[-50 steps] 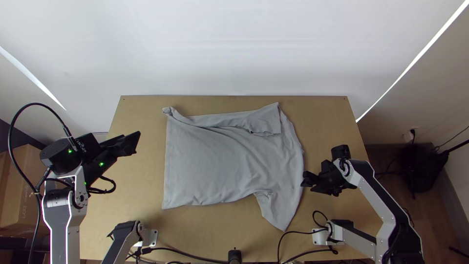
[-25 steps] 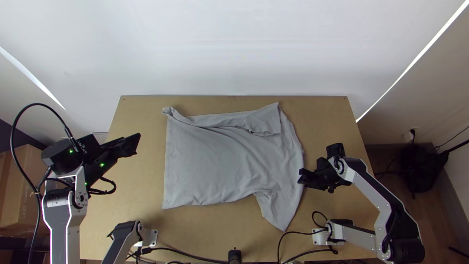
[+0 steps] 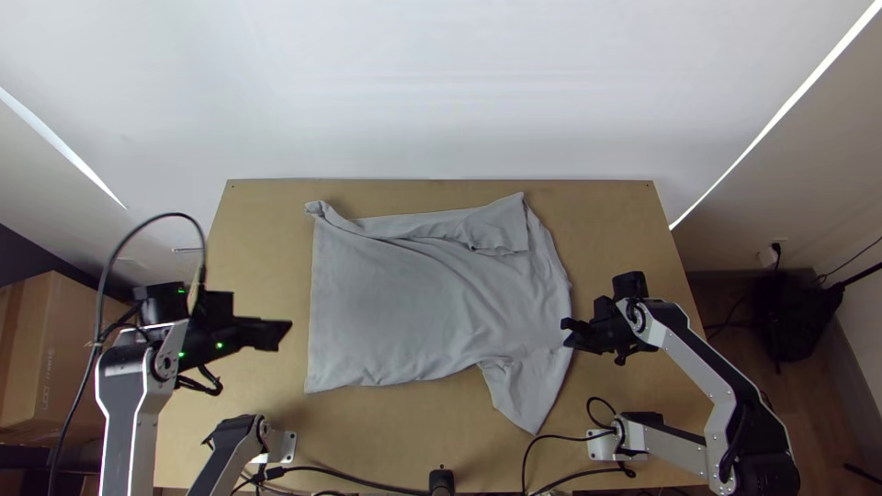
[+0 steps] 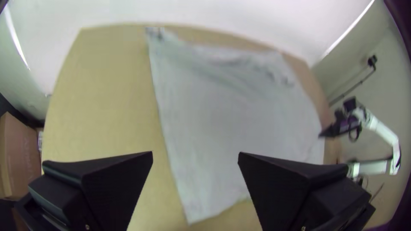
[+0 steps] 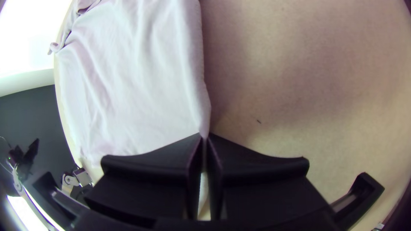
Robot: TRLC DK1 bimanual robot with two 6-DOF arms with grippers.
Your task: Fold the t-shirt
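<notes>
The t-shirt [image 3: 404,303] is lying spread on the table [image 3: 262,413], its far side rumpled. The right gripper [image 5: 204,135] (fingers nearly together) is pinching one edge, presumably anchoring it; the left gripper [image 4: 195,152], wide open and empty, is hovering near the opposite edge, probably awaiting a matching grasp.
</notes>
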